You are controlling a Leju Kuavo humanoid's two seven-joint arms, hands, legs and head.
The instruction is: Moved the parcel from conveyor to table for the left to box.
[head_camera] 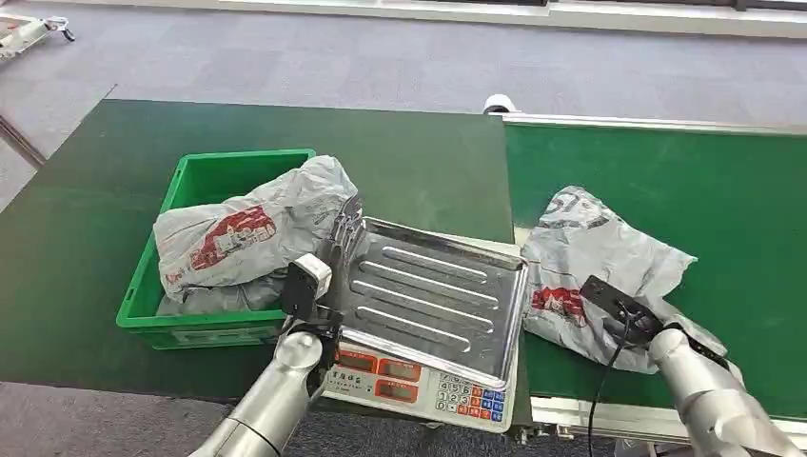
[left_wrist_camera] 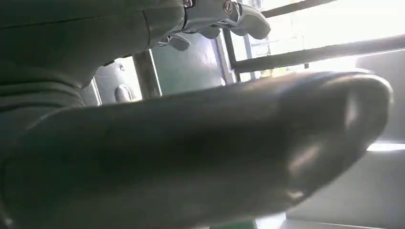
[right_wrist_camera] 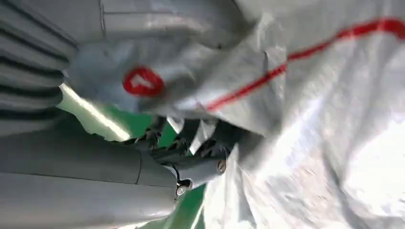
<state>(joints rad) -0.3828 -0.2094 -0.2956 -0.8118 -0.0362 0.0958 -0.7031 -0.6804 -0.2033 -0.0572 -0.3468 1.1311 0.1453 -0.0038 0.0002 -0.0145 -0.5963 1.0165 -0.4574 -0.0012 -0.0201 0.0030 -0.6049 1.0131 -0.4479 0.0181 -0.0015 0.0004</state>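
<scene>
A grey plastic parcel (head_camera: 590, 257) with red print lies on the green conveyor (head_camera: 685, 181), close to its near-left corner. My right hand (head_camera: 633, 326) is at the parcel's near edge, mostly hidden behind its black wrist mount. In the right wrist view the parcel's film (right_wrist_camera: 334, 119) is pinched between the thumb and the dark fingers (right_wrist_camera: 196, 148). My left hand (head_camera: 343, 233) hovers at the scale tray's left edge, fingers apart and holding nothing. Those fingers (left_wrist_camera: 215, 16) are also bare in the left wrist view.
A green bin (head_camera: 190, 176) on the dark green table (head_camera: 95, 238) holds another grey parcel (head_camera: 247, 238). A scale (head_camera: 409, 386) with a ribbed metal tray (head_camera: 428, 286) stands between bin and conveyor. A black cable (head_camera: 601, 381) hangs from my right wrist.
</scene>
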